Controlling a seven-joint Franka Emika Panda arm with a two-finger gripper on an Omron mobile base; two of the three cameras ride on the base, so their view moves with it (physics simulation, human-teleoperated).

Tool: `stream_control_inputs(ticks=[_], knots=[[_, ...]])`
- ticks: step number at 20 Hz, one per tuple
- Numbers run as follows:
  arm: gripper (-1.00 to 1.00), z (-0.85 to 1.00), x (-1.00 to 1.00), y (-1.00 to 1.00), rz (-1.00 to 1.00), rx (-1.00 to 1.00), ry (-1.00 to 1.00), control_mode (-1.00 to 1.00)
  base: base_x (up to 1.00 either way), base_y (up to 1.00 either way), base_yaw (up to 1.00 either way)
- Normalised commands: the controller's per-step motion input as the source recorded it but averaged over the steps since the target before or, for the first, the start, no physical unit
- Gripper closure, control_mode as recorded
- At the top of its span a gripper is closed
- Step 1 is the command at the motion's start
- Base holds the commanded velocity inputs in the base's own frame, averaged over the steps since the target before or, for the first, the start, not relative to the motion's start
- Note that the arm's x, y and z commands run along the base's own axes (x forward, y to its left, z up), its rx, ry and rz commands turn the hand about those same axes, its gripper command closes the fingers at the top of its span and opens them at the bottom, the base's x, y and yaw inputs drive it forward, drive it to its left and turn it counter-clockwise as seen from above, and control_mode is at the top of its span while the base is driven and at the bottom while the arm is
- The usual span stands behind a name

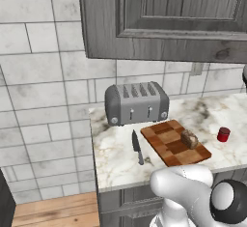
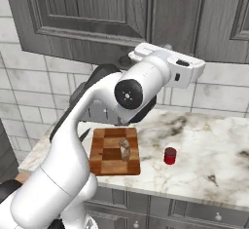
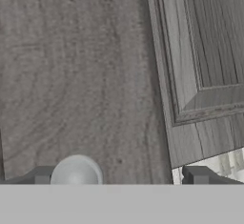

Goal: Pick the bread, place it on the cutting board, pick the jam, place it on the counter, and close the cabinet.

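While closing in on the cabinet [image 3: 95, 75] door with the fingers [image 3: 198, 175] spread wide and gripping nothing, risking a glancing push rather than a square one. Seeing the round knob [image 3: 76, 170] at about seven o'clock in the hand view, sitting between the tips but nearer the left one; possibly catching on it and dragging the door back open when withdrawing. Judging the door panel as perhaps not yet flush with its neighbour at three o'clock, though unable to tell for certain; stopping too early meaning a door left ajar, pushing too hard meaning a rebound off the frame.

Finding the rest apparently settled: bread [image 1: 189, 138] lying on the cutting board [image 1: 166, 146], jam [image 1: 223, 134] standing on the desk [image 1: 207, 115] at three o'clock from the board, well apart from it. Swinging the arm down carelessly afterwards, risking a knock to the jam or a nudge to the bread off the board.
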Motion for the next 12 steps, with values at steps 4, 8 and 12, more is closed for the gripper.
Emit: stream_control_inputs(ticks=[4, 8, 12], knots=[[-1.00, -0.06, 0.28, -0.16, 0.00, 0.00, -0.01, -1.00, 0.00, 0.00, 0.00], [-1.00, -0.02, 0.29, -0.14, 0.00, 0.00, -0.01, -1.00, 0.00, 0.00, 0.00], [-1.00, -0.04, 0.32, -0.10, 0.00, 0.00, 0.00, -1.00, 0.00, 0.00, 0.00]])
